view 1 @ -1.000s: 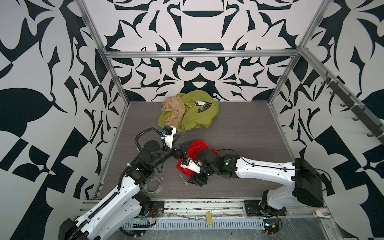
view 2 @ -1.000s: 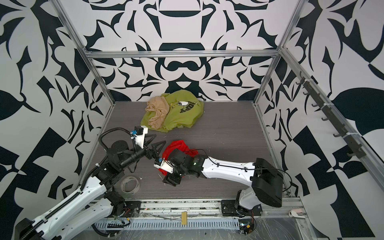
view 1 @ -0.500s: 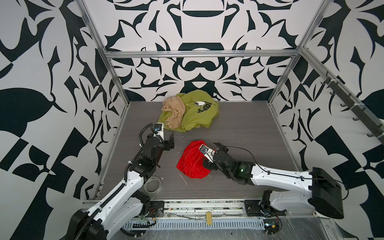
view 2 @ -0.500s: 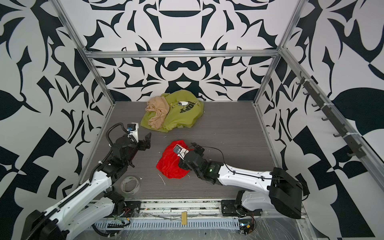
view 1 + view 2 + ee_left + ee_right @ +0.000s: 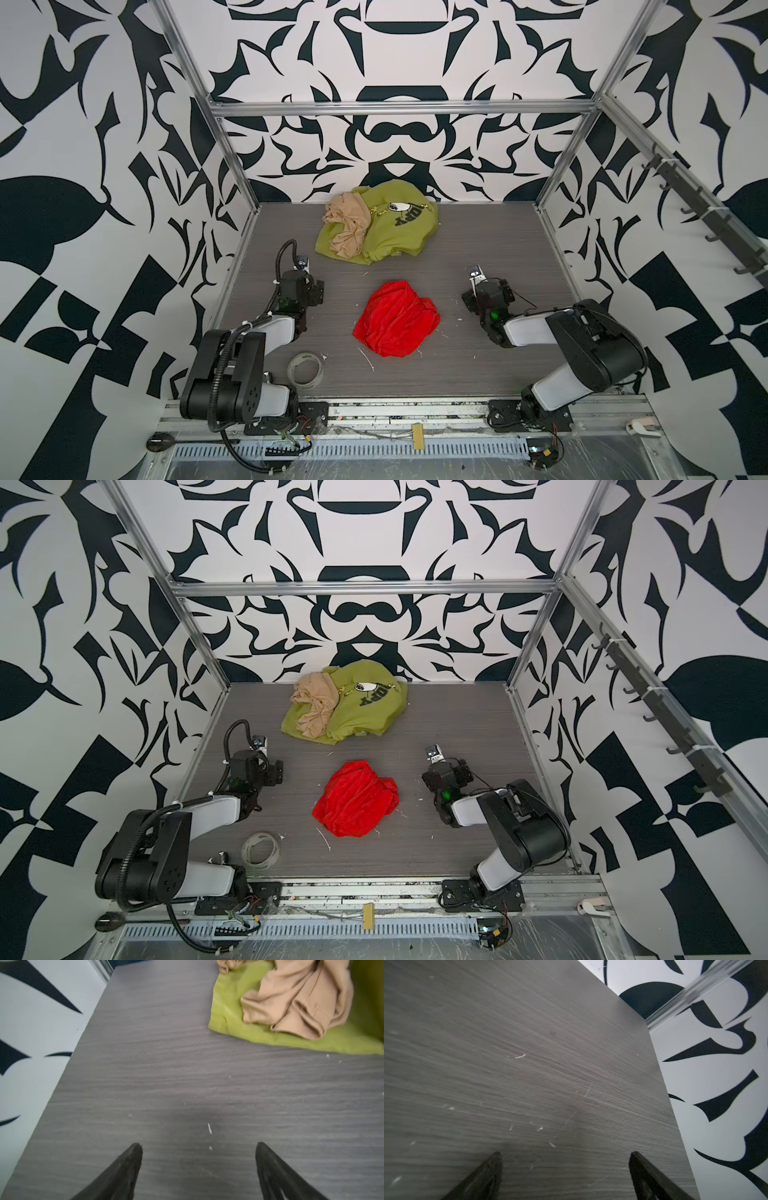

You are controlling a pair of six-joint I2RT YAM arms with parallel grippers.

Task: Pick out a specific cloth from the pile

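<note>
The red cloth (image 5: pixel 397 320) (image 5: pixel 357 800) lies crumpled on the grey table (image 5: pixel 478 249), in the near middle and apart from the pile. The pile (image 5: pixel 395 232) (image 5: pixel 361 706) sits at the back: an olive-green shirt with dark lettering and a beige cloth (image 5: pixel 347 228) on its left part. My left gripper (image 5: pixel 313 289) (image 5: pixel 199 1147) hangs left of the red cloth, open over bare table, with the pile's near corner (image 5: pixel 239 1026) ahead of it. Right of the cloth, my right gripper (image 5: pixel 488 297) (image 5: pixel 564 1155) is open with nothing in it.
A roll of clear tape (image 5: pixel 305 369) (image 5: pixel 261 849) lies near the front left, by the left arm's base. Patterned walls close in the table on three sides, and a rail of hooks (image 5: pixel 706 216) runs along the right wall. Small white scraps dot the tabletop.
Both grippers were at the red cloth a second ago. The right one has let it go, both arms have drawn back to their own sides, and the cloth lies crumpled on the table as before.
</note>
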